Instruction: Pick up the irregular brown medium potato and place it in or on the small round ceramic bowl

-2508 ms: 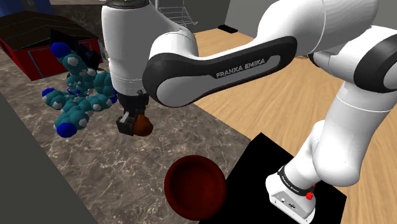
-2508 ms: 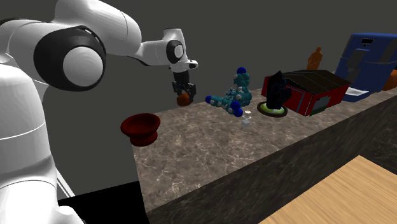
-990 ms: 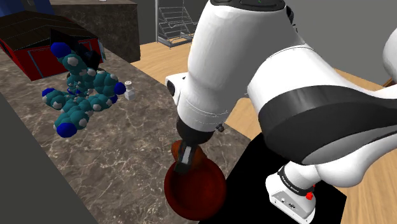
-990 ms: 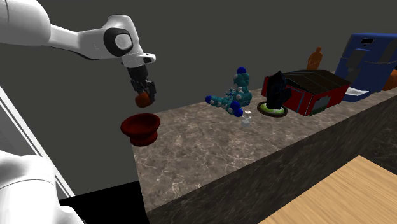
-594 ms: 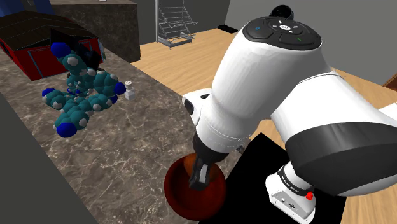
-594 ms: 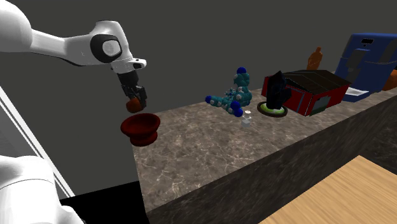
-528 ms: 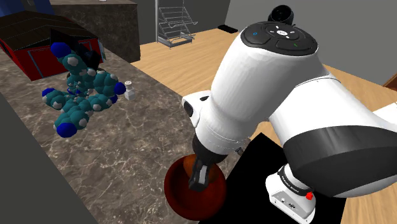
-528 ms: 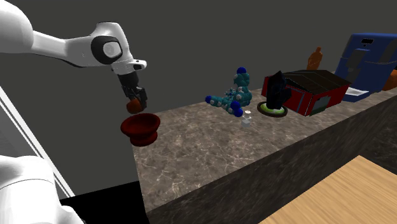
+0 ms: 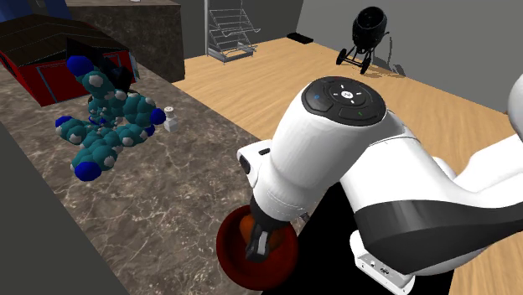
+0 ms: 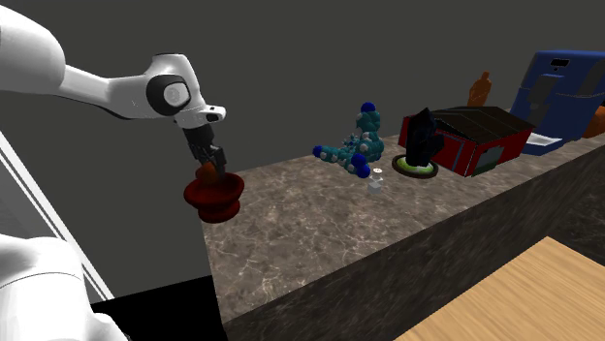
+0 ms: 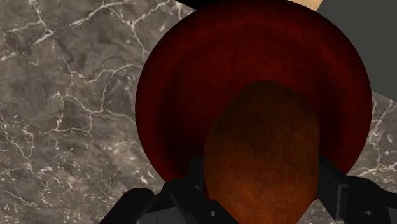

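Note:
A brown potato (image 11: 264, 153) sits clasped between my gripper's (image 11: 261, 191) two black fingers. It hangs right over the dark red round bowl (image 11: 191, 89). In the shoulder view my gripper (image 9: 258, 243) reaches down inside the bowl (image 9: 235, 260) with the potato (image 9: 248, 226) between its fingers. From the second exterior view, the gripper (image 10: 209, 167) holds the potato (image 10: 207, 175) at the rim of the bowl (image 10: 215, 199), which stands at the counter's end. Whether the potato touches the bowl's floor, I cannot tell.
The bowl stands on a grey marbled counter (image 9: 159, 193). A teal and blue ball cluster (image 9: 105, 126), a small white bottle (image 9: 173, 123) and a red box with a dark top (image 9: 50, 59) lie farther along. A dark figure on a green base (image 10: 418, 145) stands by the red box.
The gripper has come down with the potato from above the bowl to within its rim. The arm's elbow has dropped lower in the shoulder view.

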Controlling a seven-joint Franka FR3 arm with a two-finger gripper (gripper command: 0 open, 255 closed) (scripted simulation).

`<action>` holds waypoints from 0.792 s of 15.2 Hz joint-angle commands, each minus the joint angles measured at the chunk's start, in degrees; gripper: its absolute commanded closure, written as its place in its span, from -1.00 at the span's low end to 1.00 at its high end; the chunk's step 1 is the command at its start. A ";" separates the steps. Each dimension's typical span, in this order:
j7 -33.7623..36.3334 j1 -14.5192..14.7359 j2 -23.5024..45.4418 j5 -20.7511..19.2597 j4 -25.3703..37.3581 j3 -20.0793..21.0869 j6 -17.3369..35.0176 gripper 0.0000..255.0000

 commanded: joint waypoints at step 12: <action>0.54 -0.15 0.88 -0.34 -1.23 0.54 2.05 -1.00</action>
